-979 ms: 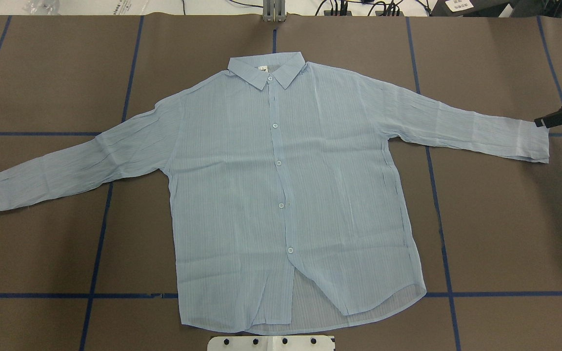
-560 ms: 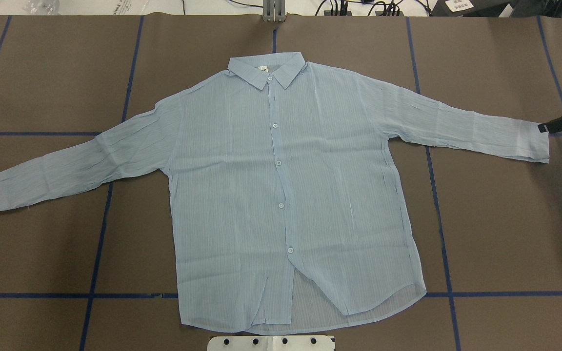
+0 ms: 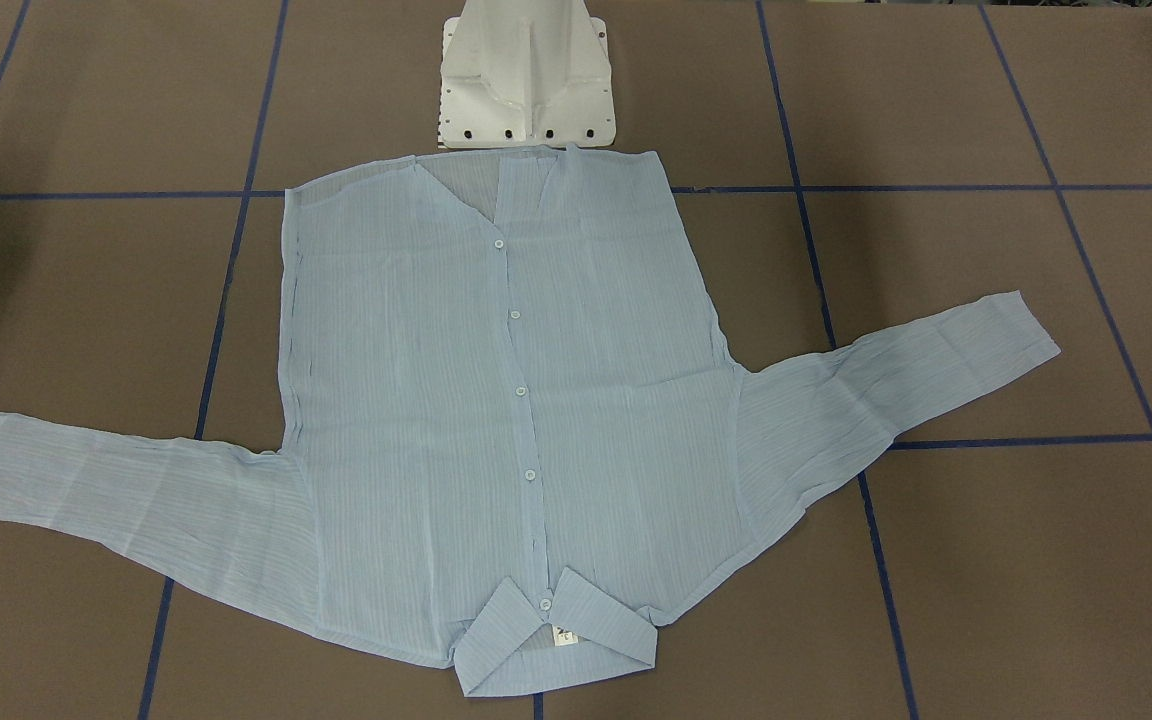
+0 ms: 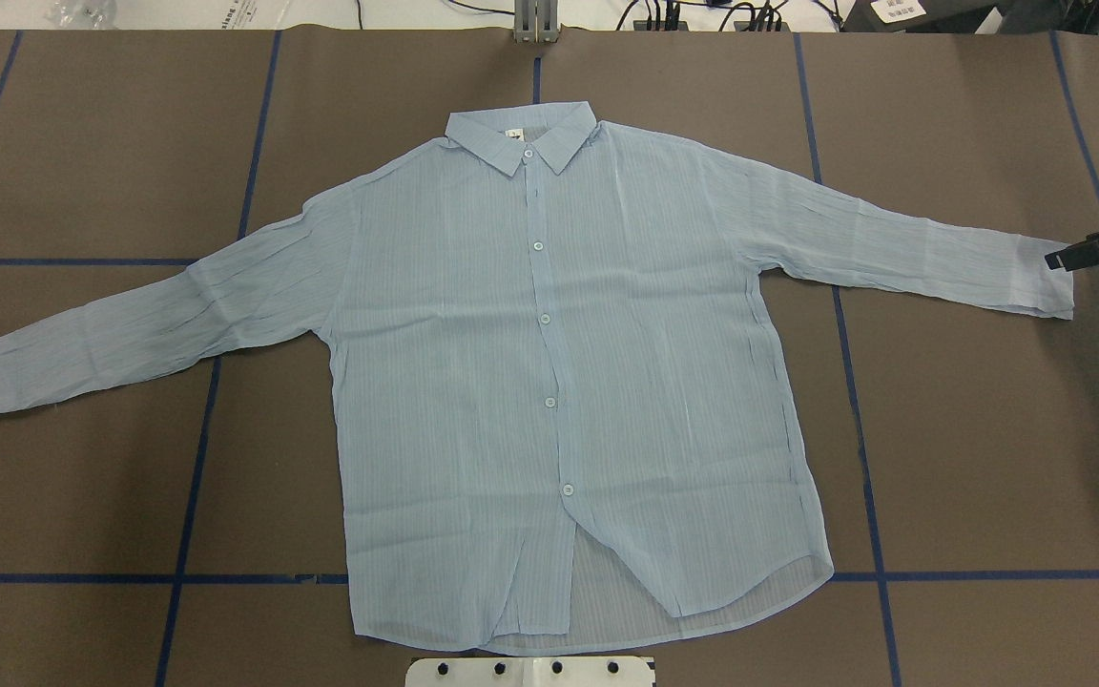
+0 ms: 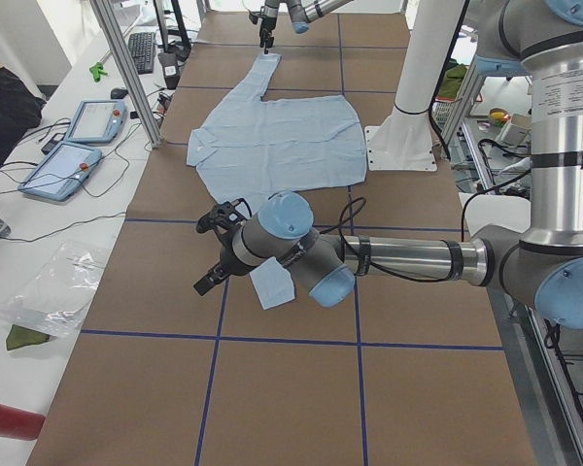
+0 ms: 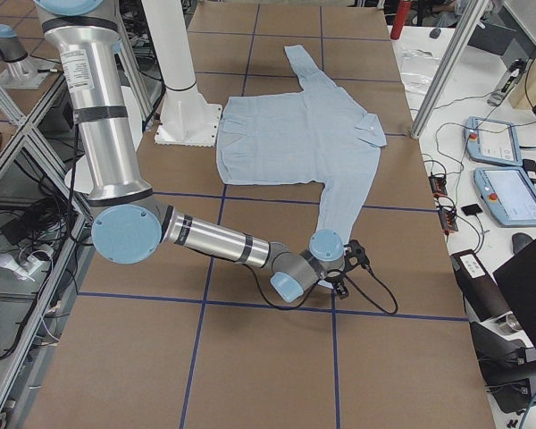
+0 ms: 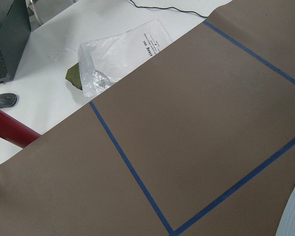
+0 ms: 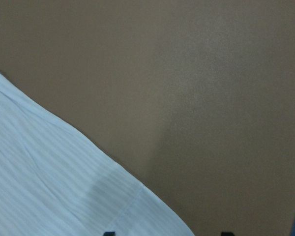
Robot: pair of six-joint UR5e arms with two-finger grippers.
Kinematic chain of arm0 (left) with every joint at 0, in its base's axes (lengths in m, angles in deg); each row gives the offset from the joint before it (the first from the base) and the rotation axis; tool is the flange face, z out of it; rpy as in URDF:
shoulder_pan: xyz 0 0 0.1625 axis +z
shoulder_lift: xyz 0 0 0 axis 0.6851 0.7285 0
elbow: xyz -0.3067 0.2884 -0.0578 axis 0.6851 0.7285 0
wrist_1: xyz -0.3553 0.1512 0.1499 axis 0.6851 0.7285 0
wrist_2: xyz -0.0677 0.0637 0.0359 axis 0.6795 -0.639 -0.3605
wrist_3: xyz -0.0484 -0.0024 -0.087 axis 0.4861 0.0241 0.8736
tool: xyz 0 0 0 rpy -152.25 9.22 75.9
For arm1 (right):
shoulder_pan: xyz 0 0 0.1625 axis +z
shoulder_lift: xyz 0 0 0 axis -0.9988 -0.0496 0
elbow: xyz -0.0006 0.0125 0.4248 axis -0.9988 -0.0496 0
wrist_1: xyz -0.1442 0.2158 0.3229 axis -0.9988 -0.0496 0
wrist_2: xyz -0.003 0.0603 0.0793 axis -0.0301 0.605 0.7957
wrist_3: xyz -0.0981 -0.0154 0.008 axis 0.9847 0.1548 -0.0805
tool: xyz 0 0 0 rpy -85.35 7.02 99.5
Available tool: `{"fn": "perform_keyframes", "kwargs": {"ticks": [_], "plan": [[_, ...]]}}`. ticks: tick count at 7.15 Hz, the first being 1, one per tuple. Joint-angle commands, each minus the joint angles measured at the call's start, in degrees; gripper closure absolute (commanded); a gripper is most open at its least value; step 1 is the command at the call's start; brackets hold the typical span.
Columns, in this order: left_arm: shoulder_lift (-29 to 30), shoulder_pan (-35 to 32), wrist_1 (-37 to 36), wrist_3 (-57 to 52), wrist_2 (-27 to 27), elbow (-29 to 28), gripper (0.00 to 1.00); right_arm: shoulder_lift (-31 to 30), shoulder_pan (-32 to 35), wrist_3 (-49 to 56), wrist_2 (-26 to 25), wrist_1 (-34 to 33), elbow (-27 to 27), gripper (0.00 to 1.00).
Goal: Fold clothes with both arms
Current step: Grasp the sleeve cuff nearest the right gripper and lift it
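A: Where's the shirt?

B: The shirt point(image 4: 549, 382) lies flat on the table point(image 4: 82, 496), front up and buttoned. Collar point(image 4: 521, 138) at the far side, hem just beside the white pedestal point(image 3: 526, 90). Both sleeves are out sideways. Nothing is folded yet.

A: Why spread like that?

B: My read: each cuff ends up on one arm's side, so each arm can take its own sleeve and bring it in over the body.

A: Right side?

B: The right gripper point(image 4: 1069, 256) is low at the right cuff point(image 4: 1036, 281), at its far corner. In the wrist view the fingertips point(image 8: 108, 233) are apart, one over fabric and the other over bare table, with the cuff edge between them. So the jaws are spread and nothing is pinched. It looks lined up to close on that corner.

A: Left?

B: The left gripper point(image 5: 204, 283) shows only in the side view, over bare table just past the left cuff point(image 5: 272, 286). I can't tell how its jaws stand. Its wrist camera gets mostly brown table and blue tape point(image 7: 128, 162), plus a sliver of fabric in the bottom right corner. It's probably not on the cuff yet.

A: Risk?

B: The cloth looks thin and sheer. A pinch could catch one layer only, or slip.
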Motion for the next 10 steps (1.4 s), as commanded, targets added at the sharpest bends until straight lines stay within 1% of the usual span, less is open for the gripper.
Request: {"fn": "perform_keyframes", "kwargs": {"ticks": [1, 3, 4, 6, 7, 8, 9, 10], "plan": [[0.0, 0.0, 0.0, -0.01, 0.06, 0.0, 0.0, 0.13, -0.52, 0.0, -0.89, 0.0, -0.38, 0.4], [0.0, 0.0, 0.0, -0.01, -0.02, 0.0, 0.0, 0.21, -0.52, 0.0, -0.71, 0.0, -0.2, 0.91], [0.0, 0.0, 0.09, -0.01, -0.02, 0.0, 0.0, 0.21, -0.52, -0.09, -0.62, 0.0, -0.12, 1.0], [0.0, 0.0, 0.09, -0.01, -0.02, 0.0, 0.0, -0.13, -0.08, -0.09, -0.27, 0.35, 1.02, 1.0], [0.0, 0.0, 0.0, -0.01, -0.02, 0.0, 0.0, -0.49, 0.01, -1.39, -0.88, 0.7, 5.47, 1.0], [0.0, 0.0, 0.0, -0.01, -0.02, 0.08, 0.0, -0.23, 0.79, -4.19, -0.71, -0.16, 8.56, 1.0], [0.0, 0.0, 0.0, -0.01, -0.02, 0.08, 0.0, 0.21, 0.71, -8.31, -0.97, -2.0, 11.89, 1.0], [0.0, 0.0, 0.0, -0.01, -0.02, 0.0, 0.0, 0.21, 0.71, -12.61, -2.45, -5.15, 17.15, 1.0]]}}
